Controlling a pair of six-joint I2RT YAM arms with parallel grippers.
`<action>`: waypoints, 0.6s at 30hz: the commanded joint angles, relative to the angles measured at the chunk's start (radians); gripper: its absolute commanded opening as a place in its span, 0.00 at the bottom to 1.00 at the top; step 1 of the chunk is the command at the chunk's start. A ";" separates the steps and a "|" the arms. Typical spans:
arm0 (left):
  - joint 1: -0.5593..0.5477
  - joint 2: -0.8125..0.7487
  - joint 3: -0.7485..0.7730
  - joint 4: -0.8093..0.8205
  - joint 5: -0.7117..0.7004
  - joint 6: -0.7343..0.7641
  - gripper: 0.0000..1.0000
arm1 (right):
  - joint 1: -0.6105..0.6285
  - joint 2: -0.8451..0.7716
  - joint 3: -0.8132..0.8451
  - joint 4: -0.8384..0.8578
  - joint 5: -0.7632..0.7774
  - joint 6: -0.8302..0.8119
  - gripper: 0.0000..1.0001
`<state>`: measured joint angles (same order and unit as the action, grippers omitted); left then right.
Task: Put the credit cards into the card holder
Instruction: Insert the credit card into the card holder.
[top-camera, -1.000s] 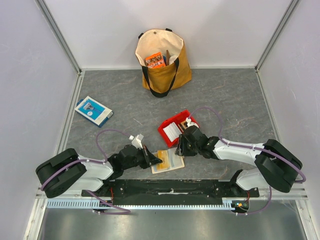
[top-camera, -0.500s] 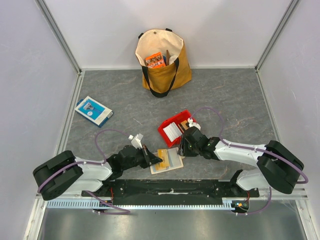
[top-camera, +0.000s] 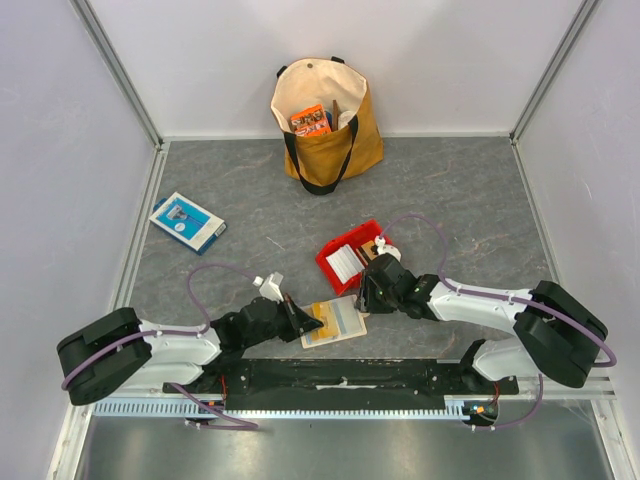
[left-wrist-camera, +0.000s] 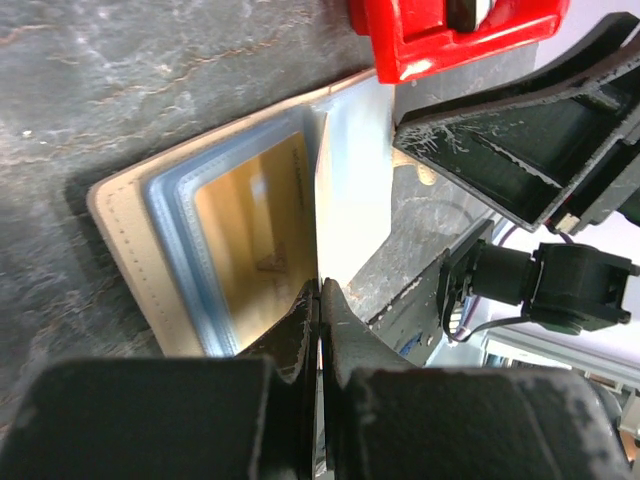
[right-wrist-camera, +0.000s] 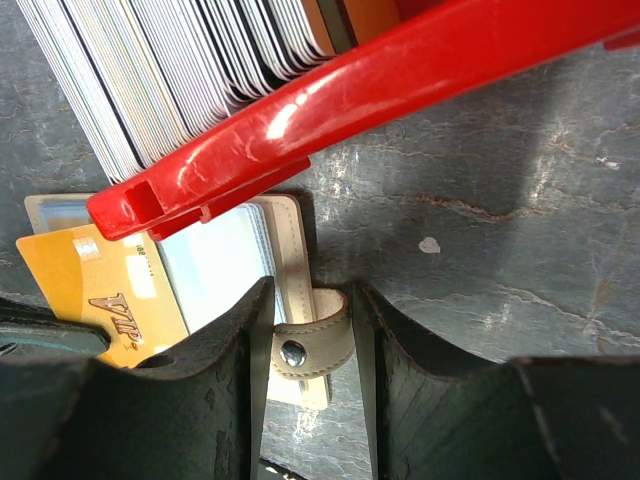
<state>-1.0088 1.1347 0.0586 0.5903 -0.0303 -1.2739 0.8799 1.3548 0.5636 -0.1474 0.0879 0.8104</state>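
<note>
Fingers (left-wrist-camera: 345, 322) of the left gripper (left-wrist-camera: 320, 292) are pressed together on a thin pale leaf standing up from the fold of the card holder (left-wrist-camera: 120, 215). It looks to be one of the holder's inner sleeves. The holder lies open on the surface (right-wrist-camera: 500, 250), at 6 o'clock from the red tray (right-wrist-camera: 300, 110). Lifting the leaf bares the pocket beside it, where a gold card (left-wrist-camera: 255, 240) already sits. The right gripper (right-wrist-camera: 312, 300) has the snap tab (right-wrist-camera: 310, 348) clamped between its fingers. I'd guess that is to steady the wallet so it can't slide while the leaf is pulled. More credit cards (right-wrist-camera: 170, 70) stand on edge in the tray, at 12 o'clock from the holder and close by for picking.
</note>
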 joint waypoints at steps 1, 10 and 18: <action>-0.017 -0.004 -0.059 -0.029 -0.085 -0.068 0.02 | 0.008 0.050 -0.024 -0.096 0.029 -0.007 0.45; -0.036 0.092 -0.049 0.057 -0.089 -0.081 0.02 | 0.014 0.064 -0.024 -0.080 0.021 -0.010 0.45; -0.040 0.273 -0.054 0.270 -0.045 -0.073 0.02 | 0.018 0.066 -0.031 -0.077 0.016 -0.010 0.45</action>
<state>-1.0409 1.3319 0.0589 0.7765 -0.0692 -1.3388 0.8867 1.3720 0.5709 -0.1272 0.0883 0.8104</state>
